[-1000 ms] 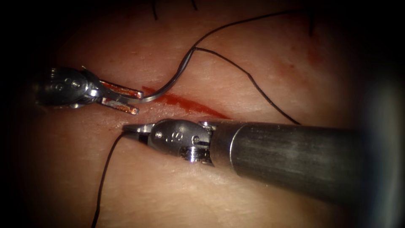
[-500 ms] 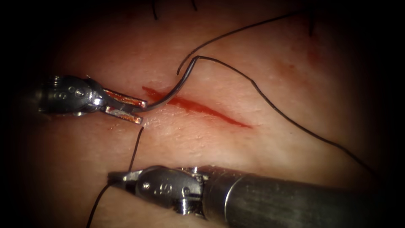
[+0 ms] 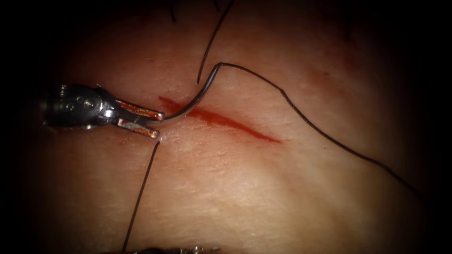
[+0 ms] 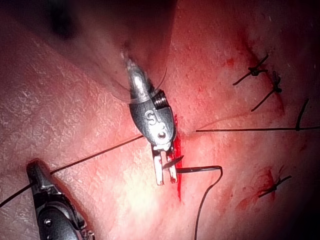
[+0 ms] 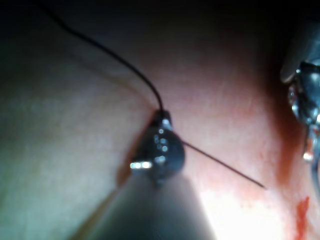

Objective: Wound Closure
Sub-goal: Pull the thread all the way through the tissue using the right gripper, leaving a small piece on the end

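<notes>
the right tool [image 5: 159, 152], pinching the thread [image 3: 141, 193], has drawn back below the cut [image 3: 226, 120] (thread pulling through); the left tool [image 3: 141, 121] stays clamped near the needle [image 3: 193, 101] tip.

One tissue [image 3: 263, 188] is being counted, with one cut [image 3: 235, 124] in it. One needle [image 3: 188, 106] is being seen, lying above the cut, and one thread [image 3: 306, 120] is being trailed from its blunt end. Two hands are being counted: the left hand [image 3: 153, 124] is being kept closed on the needle near its tip, the right hand [image 5: 161, 116] on the thread. At least three tied stitches [image 4: 255, 71] are being counted in the left wrist view.
</notes>
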Available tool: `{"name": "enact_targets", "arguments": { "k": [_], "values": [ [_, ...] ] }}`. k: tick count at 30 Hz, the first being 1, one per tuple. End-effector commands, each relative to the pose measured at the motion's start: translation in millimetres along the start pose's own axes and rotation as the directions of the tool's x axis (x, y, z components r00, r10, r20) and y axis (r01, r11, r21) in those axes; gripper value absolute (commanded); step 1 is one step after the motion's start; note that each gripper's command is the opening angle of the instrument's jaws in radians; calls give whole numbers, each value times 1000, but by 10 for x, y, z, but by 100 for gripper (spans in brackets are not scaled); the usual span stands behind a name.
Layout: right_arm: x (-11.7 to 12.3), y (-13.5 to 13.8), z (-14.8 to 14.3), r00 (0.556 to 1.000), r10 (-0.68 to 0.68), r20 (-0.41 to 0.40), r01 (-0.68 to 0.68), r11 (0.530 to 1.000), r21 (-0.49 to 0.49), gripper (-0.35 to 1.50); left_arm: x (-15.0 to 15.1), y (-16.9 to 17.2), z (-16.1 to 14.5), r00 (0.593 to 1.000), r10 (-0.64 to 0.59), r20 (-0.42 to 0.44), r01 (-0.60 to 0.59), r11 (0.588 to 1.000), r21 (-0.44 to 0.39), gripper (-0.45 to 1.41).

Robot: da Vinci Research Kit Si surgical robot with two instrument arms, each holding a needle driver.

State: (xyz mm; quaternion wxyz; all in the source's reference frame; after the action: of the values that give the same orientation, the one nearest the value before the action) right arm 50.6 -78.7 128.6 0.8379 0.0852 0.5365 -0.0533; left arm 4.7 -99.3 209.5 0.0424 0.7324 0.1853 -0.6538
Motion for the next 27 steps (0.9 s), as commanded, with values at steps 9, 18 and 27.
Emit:
{"name": "enact_targets", "arguments": {
  "k": [9,18,27],
  "values": [
    [8,-17,-12,1000,-5,5,5,1000,-1,-35,-7,2,7,1000,-2,-2,2,1000,0,-45],
    [-5,8,-18,993,111,37,-105,986,-126,135,-7,1,8,1000,-2,-2,2,1000,0,-45],
    [-18,20,-39,988,146,45,-139,979,-147,136,-16,-7,15,998,-15,54,13,999,45,-45]
  ]
}}
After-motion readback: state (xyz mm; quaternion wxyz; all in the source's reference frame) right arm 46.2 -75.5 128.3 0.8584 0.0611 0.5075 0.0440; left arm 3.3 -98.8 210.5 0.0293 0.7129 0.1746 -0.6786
